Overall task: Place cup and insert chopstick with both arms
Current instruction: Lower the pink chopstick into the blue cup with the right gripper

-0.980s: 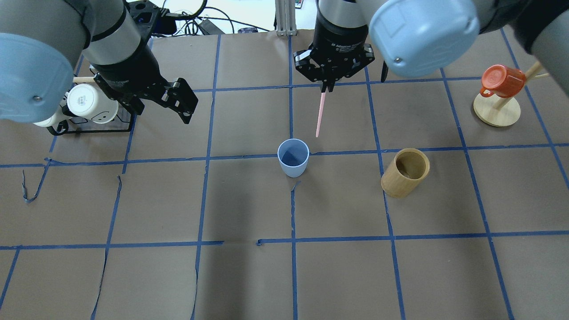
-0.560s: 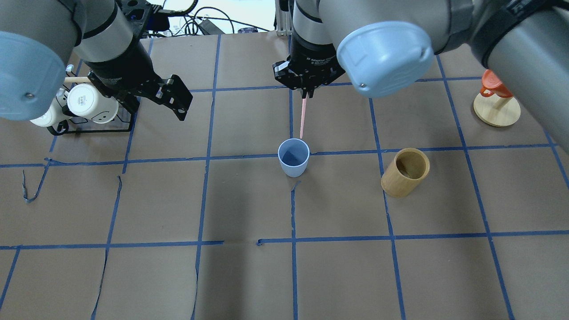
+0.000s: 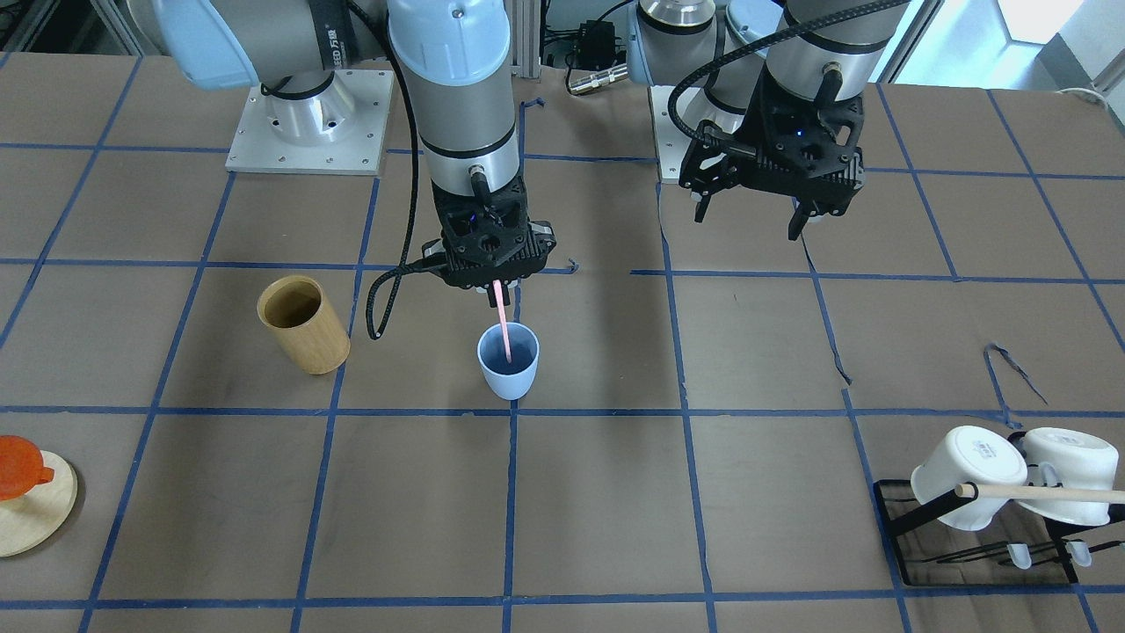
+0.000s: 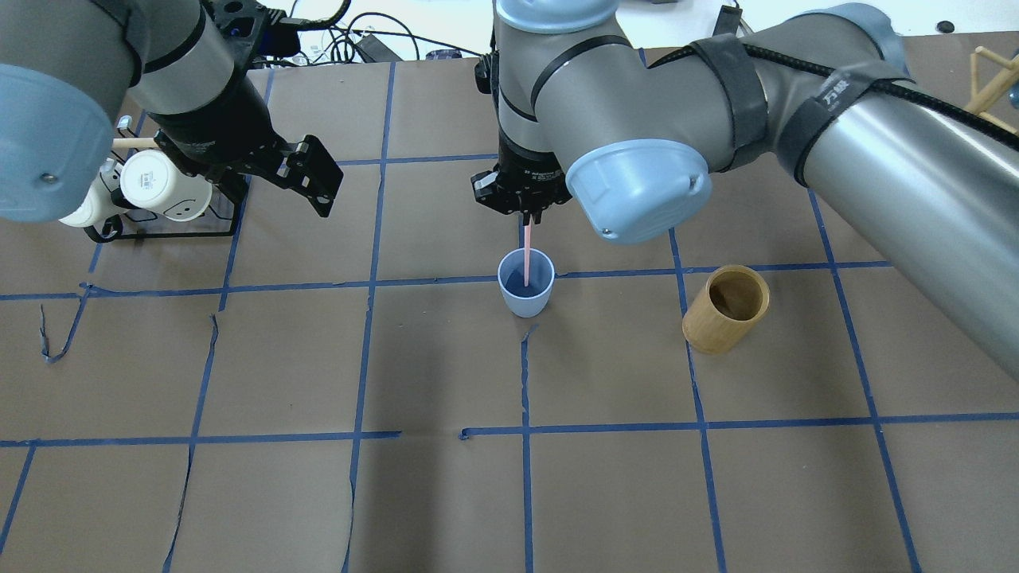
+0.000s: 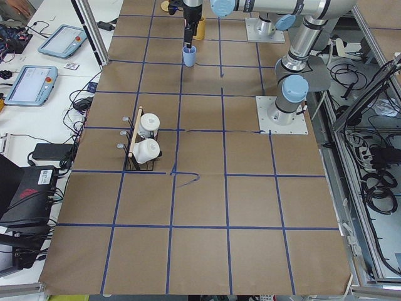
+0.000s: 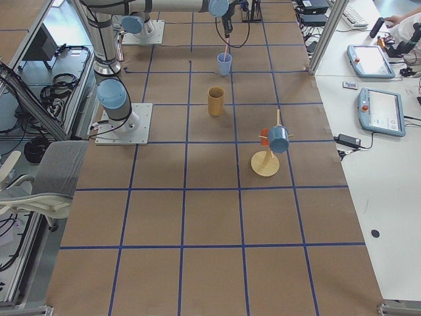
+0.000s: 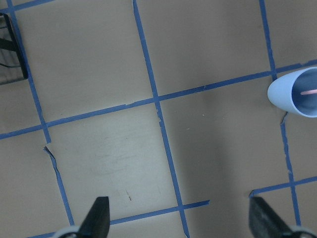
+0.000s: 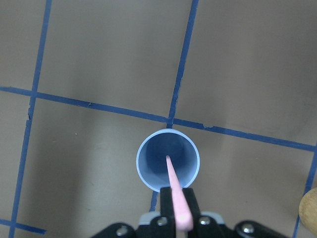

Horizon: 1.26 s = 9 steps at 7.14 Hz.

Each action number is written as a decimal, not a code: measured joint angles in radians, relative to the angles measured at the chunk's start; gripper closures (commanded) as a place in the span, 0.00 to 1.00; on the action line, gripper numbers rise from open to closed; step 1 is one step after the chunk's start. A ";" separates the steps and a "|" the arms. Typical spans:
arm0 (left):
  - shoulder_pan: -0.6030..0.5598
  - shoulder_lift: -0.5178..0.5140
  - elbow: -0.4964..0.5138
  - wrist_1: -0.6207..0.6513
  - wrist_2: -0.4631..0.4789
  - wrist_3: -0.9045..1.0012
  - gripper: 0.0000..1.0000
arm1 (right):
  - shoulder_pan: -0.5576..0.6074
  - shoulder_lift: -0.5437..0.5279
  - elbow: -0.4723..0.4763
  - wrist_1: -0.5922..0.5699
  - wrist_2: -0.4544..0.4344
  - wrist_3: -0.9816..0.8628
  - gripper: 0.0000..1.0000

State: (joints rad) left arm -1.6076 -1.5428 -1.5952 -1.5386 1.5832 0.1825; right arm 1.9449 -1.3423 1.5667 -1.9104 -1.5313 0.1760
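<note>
The light blue cup stands upright at the middle of the table, also in the front view and the right wrist view. My right gripper hangs just above it, shut on a pale pink chopstick. The stick is nearly upright and its lower tip is inside the cup's mouth. My left gripper is open and empty, above the table well to the cup's left. The cup sits at the right edge of the left wrist view.
A tan bamboo cylinder stands to the cup's right. A black rack with white mugs is beside the left arm. A wooden stand with an orange mug is at the far right.
My right gripper has moved left and toward the cup with the chopstick; the stick's tip went from beyond the cup into its mouth. The left arm has barely shifted.
</note>
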 measured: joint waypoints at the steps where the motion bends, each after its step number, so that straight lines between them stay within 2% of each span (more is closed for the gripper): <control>1: 0.000 0.001 -0.001 0.000 0.000 0.000 0.00 | 0.000 0.020 0.007 -0.025 0.000 0.002 1.00; 2: 0.000 0.002 -0.001 0.000 0.000 -0.001 0.00 | 0.000 0.035 0.009 -0.038 0.000 0.004 1.00; 4: 0.002 0.003 0.001 0.004 0.000 -0.012 0.00 | 0.000 0.051 0.020 -0.050 -0.001 0.006 0.77; 6: 0.004 0.003 0.004 0.023 0.000 -0.056 0.00 | 0.000 0.056 0.032 -0.072 -0.002 0.006 0.20; 7: 0.005 0.003 0.004 0.026 -0.001 -0.079 0.00 | 0.000 0.056 0.030 -0.078 -0.002 0.007 0.12; 9: 0.006 0.003 0.004 0.029 -0.002 -0.097 0.00 | -0.013 0.055 -0.026 -0.068 0.000 0.009 0.08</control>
State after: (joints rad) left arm -1.6018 -1.5396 -1.5908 -1.5100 1.5816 0.0856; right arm 1.9321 -1.2870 1.5405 -1.9783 -1.5314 0.1853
